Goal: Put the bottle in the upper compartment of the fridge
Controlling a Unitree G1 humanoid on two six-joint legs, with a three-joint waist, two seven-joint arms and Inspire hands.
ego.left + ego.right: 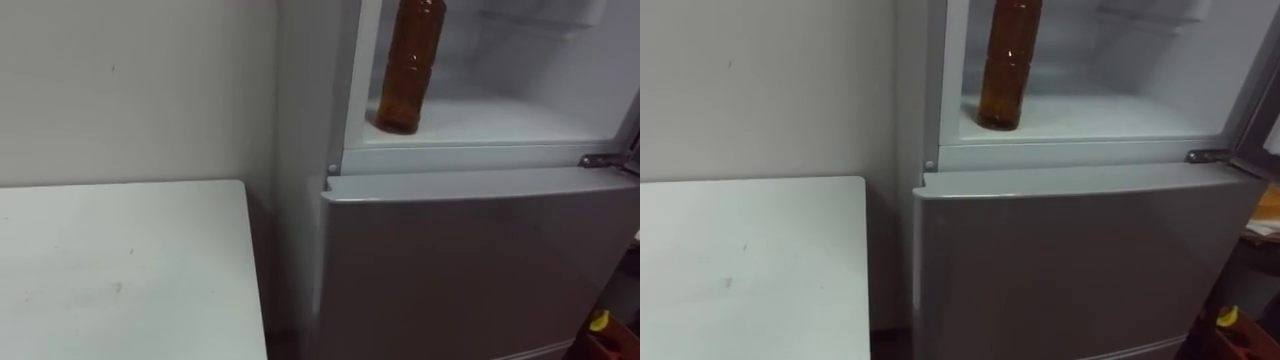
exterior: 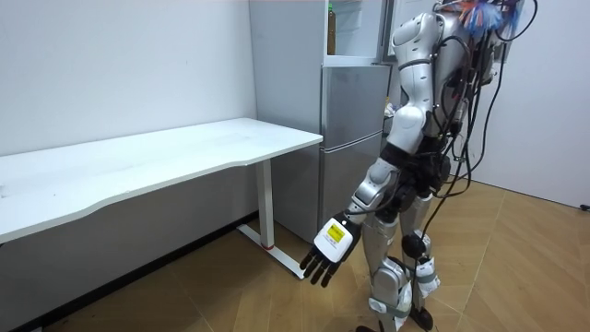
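A brown bottle stands upright on the white floor of the open upper fridge compartment, near its front left corner, with no hand on it. Its top is cut off by the view's edge. In the room view I stand facing the grey fridge. My left hand hangs low beside my leg, away from the fridge, open with relaxed fingers and holding nothing.
The lower fridge door is closed. A white table stands on my left, its corner close to the fridge's side. A metal hinge sits at the compartment's right. A small red and yellow thing lies low at the right.
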